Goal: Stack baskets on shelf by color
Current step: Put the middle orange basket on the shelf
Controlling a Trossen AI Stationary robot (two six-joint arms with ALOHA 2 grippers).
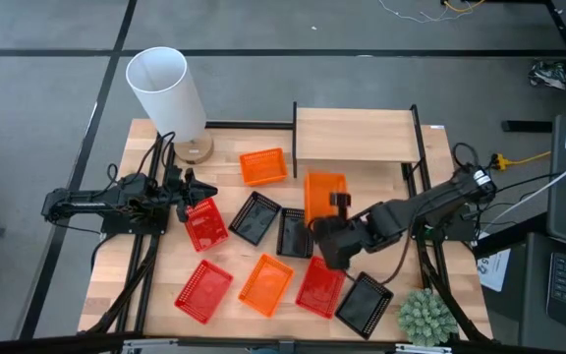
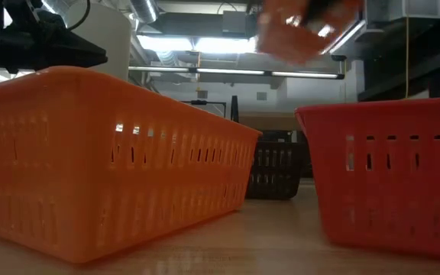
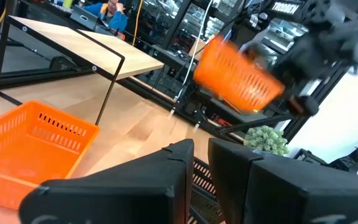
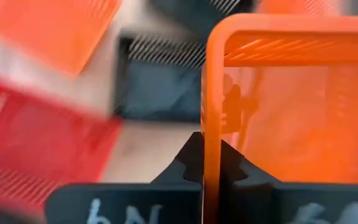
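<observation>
The right gripper (image 4: 211,163) is clenched on the rim of an orange basket (image 1: 324,194): in the right wrist view the basket's thin wall runs straight down between the two jaws, and the rest of the basket extends forward beyond them. In the high view this held basket sits just ahead of the jaws, between them and the shelf (image 1: 358,135), whose light-wood board lies a little further on and bare. From the left wrist view the basket hangs in the air, tilted, clear of the desk (image 1: 226,258).

The left gripper (image 1: 187,190) waits at the left side of the desk, just beside a red basket (image 1: 204,224); its jaws stand close together with a narrow gap and nothing between them.

Loose on the desk lie another orange basket (image 1: 262,166) near the shelf, black baskets (image 1: 255,217) beside the right jaws, and red and orange ones nearer the front edge. A white cylinder (image 1: 166,90) stands at a back corner, a small green plant (image 1: 426,317) at a front one. Around the desk is grey floor; the low view shows ceiling lights.

In the low view the held basket is a blur at the top, cut by the edge, and two near baskets hide most of the desk.
</observation>
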